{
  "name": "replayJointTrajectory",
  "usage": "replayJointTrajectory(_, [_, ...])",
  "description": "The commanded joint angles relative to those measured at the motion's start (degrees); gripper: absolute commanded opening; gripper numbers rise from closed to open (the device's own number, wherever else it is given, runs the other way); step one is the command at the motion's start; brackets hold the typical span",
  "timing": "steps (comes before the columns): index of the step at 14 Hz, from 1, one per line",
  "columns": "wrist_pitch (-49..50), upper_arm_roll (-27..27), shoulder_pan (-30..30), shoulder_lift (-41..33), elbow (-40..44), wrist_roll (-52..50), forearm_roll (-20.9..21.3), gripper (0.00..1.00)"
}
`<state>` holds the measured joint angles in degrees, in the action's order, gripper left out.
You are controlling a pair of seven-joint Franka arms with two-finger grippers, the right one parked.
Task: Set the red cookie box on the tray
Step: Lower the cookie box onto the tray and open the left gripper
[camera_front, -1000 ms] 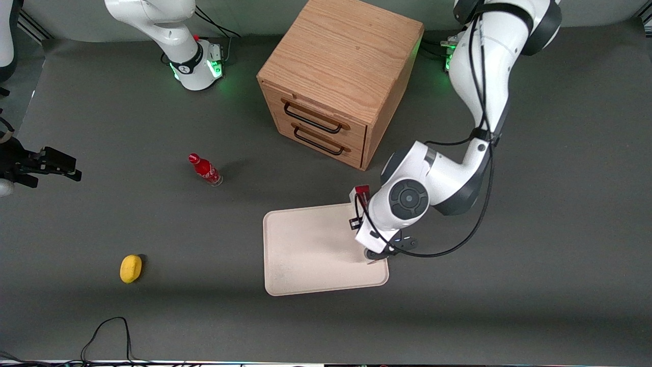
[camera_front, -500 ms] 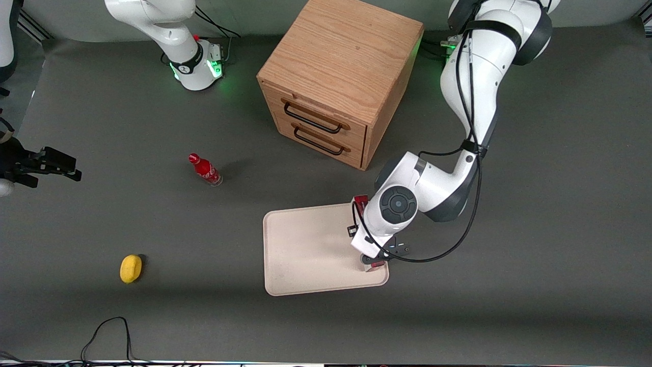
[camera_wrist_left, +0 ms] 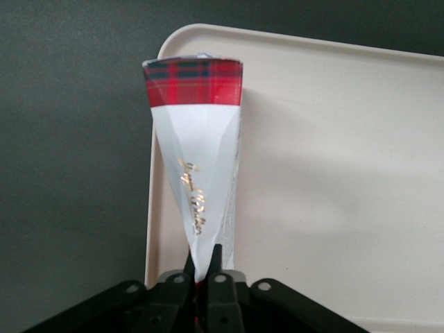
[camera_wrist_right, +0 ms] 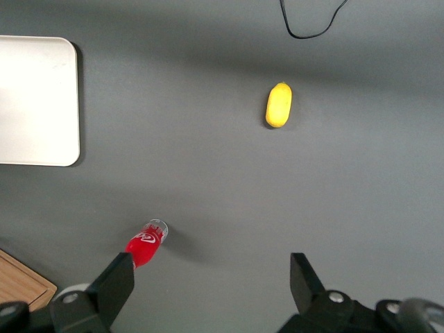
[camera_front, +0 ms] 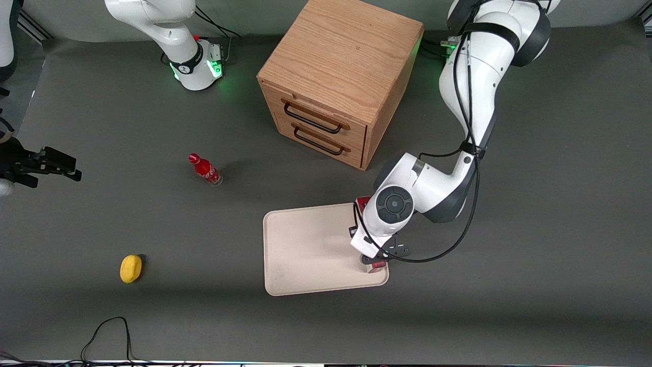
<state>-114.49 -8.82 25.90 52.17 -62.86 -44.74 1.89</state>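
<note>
My left gripper (camera_front: 374,261) hangs over the working-arm-end edge of the cream-white tray (camera_front: 305,250), mostly hidden under the wrist in the front view. In the left wrist view the gripper (camera_wrist_left: 203,267) is shut on the red cookie box (camera_wrist_left: 194,139). The box points away from the fingers, showing a white panel with gold script and a red tartan end. That end lies over the rim of the tray (camera_wrist_left: 333,173), near a rounded corner. A small red part of the box (camera_front: 378,264) shows under the wrist. I cannot tell whether the box touches the tray.
A wooden two-drawer cabinet (camera_front: 338,81) stands farther from the front camera than the tray. A small red bottle (camera_front: 205,169) and a yellow lemon-like object (camera_front: 131,268) lie toward the parked arm's end. A black cable (camera_front: 107,331) loops near the table's front edge.
The left arm's wrist has shifted a little toward the parked arm's end, carrying the box farther over the tray. The move was larger earlier and is small now.
</note>
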Motion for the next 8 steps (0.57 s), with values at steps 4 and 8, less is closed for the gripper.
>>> replayJointTrajectory(4, [0.14,0.47,0.56,-0.14,1.6,0.18,0.74,1.0])
replayJointTrajectory(8, [2.94,0.38,0.21,-4.07,0.12,0.53,0.92,1.0])
